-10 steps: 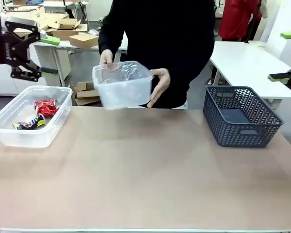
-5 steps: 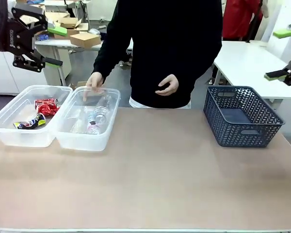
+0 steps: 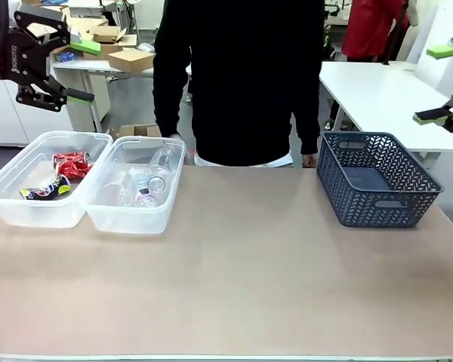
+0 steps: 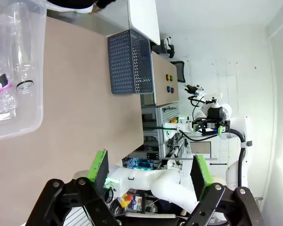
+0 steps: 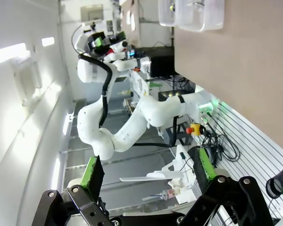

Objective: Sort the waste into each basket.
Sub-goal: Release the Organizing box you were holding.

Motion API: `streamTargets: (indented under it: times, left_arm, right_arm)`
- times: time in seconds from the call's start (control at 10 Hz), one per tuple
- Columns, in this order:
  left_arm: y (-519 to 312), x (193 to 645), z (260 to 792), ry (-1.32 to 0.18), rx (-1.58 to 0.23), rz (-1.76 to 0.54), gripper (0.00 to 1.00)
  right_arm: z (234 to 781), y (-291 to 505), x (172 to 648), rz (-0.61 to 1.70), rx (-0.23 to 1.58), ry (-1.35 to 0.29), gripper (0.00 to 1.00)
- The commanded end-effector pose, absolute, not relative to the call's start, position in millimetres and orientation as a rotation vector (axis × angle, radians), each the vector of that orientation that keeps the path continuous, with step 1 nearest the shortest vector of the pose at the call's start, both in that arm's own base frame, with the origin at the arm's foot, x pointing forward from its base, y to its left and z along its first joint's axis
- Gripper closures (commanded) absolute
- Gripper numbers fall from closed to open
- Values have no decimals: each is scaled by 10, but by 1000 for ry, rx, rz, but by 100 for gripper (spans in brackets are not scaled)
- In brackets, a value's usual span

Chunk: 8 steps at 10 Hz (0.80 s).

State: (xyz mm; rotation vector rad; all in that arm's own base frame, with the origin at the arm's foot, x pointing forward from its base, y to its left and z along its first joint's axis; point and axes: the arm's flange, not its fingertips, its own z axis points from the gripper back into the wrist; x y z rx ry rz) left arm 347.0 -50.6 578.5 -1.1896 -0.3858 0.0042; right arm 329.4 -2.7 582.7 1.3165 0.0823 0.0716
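Cans (image 3: 63, 175) and bottles (image 3: 147, 183) were sorted in two tubs (image 3: 128, 219); both grippers' fingers (image 4: 98, 170) were held wide open, empty, nothing left to grasp.

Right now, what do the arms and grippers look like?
Both arms are white with rounded links. The left gripper and right gripper are black, angular linkages with bright green pads. The left gripper carries white lettering in the front view. The person wears long black sleeves.

The person's hand (image 3: 174, 140) has let go of the bottle tub (image 3: 135, 188).
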Motion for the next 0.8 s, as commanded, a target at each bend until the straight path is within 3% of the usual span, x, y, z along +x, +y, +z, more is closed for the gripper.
streamTargets:
  times: [0.0, 0.7]
  left_arm:
    - [-508, 3459, 5778, -375, -1196, 5, 8]
    - [-508, 3459, 5778, -375, -1196, 5, 8]
  right_arm:
    - [5859, -77, 3294, 82, 1308, 93, 0]
    - [5859, -77, 3294, 82, 1308, 93, 0]
